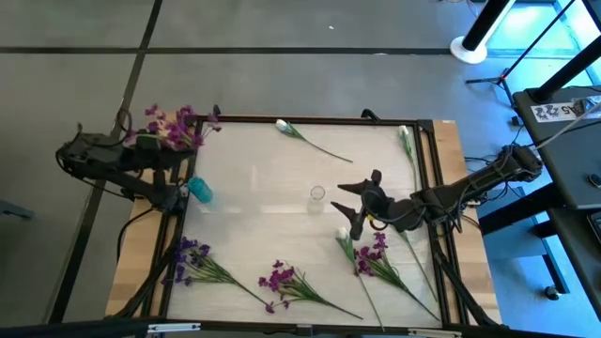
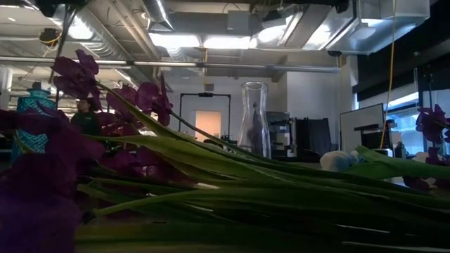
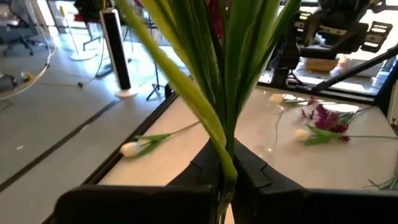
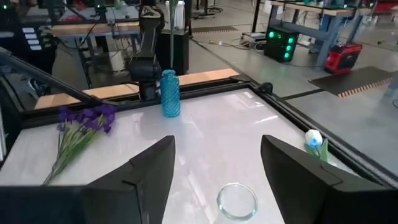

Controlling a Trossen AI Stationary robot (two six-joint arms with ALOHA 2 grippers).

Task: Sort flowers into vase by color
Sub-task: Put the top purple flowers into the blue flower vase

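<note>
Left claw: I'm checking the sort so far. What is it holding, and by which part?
The left claw is shut on a purple flower, gripping its green stem near the bottom end.

1. A purple flower bunch (image 1: 172, 125) stood off the table's far-left corner, its green stems pinched upright in the closed left gripper (image 3: 225, 186).
2. Three purple bunches (image 1: 291, 284) lay flat along the near edge.
3. White tulips (image 1: 285, 125) lay by the far edge and the right edge (image 1: 406, 139).
4. A clear vase (image 1: 317, 194) stood upright at mid-table; a blue vase (image 1: 200, 191) stood near the left edge.
</note>
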